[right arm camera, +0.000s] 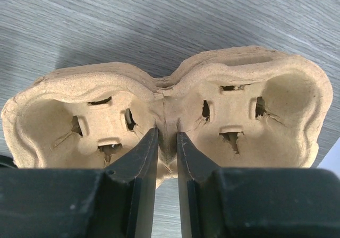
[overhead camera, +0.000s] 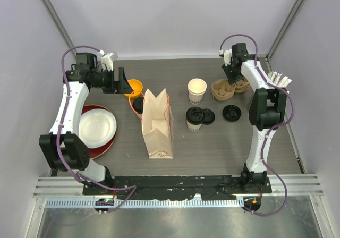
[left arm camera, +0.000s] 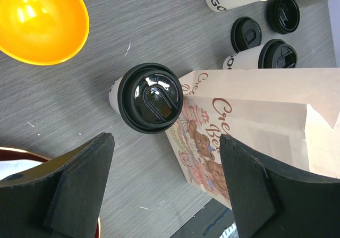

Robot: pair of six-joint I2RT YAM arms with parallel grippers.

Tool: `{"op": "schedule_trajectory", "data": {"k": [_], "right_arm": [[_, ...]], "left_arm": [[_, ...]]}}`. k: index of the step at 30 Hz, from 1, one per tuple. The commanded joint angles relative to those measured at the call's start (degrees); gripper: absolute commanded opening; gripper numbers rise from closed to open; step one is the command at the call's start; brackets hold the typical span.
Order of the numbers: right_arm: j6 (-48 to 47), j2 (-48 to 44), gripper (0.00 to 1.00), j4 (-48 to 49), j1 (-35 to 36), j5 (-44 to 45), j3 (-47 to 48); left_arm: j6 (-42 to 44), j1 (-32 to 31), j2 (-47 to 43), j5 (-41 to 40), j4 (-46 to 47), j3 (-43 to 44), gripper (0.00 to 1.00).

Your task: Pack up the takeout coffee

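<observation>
Closest to the right wrist camera, the right tool [right arm camera: 167,137] is pinched narrow on the middle ridge of the cardboard cup carrier [right arm camera: 79,105], whose two pockets are empty. Packing has barely begun, I judge: no cup is in the carrier yet. One lidded cup [left arm camera: 150,97] stands on the tabletop [left arm camera: 64,105] just beside the paper bag [left arm camera: 265,121], ahead of the wide-spread left tool [left arm camera: 167,139]. The other lidded cup [overhead camera: 194,119] stands right of the bag, well apart from both tools.
</observation>
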Motion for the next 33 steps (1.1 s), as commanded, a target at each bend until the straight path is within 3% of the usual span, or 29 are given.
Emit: {"op": "schedule_trajectory", "data": {"k": [1, 3, 7, 10, 19, 30, 33], "right_arm": [[-0.3, -5.7, 0.10, 1.2, 0.5, 0.8, 1.6], [-0.3, -5.8, 0.14, 1.5, 0.5, 0.4, 1.4], [-0.1, -6.3, 0.06, 1.0, 0.6, 0.2, 1.5], [-0.3, -6.4, 0.16, 1.3, 0.6, 0.6, 1.4], [0.2, -2.3, 0.29, 0.3, 0.6, 1.7, 0.9], [1.2, -1.1, 0.33, -2.0, 0.6, 2.3, 2.4], [1.4, -0.6, 0.40, -2.4, 0.5, 3.2, 2.3]], "left_arm": [[1.0, 0.5, 0.0, 1.7, -0.4, 2.7, 0.84], [1.0, 0.4, 0.0, 1.7, -0.4, 2.8, 0.85], [1.0, 0.4, 0.0, 1.7, -0.5, 2.9, 0.84], [1.0, 0.4, 0.1, 1.8, -0.6, 3.0, 0.84], [1.2, 0.4, -0.1, 2.0, -1.0, 3.1, 0.85], [1.3, 0.4, -0.3, 2.0, -1.0, 3.1, 0.84], [1.4, 0.4, -0.3, 2.1, -1.1, 3.1, 0.84]]}}
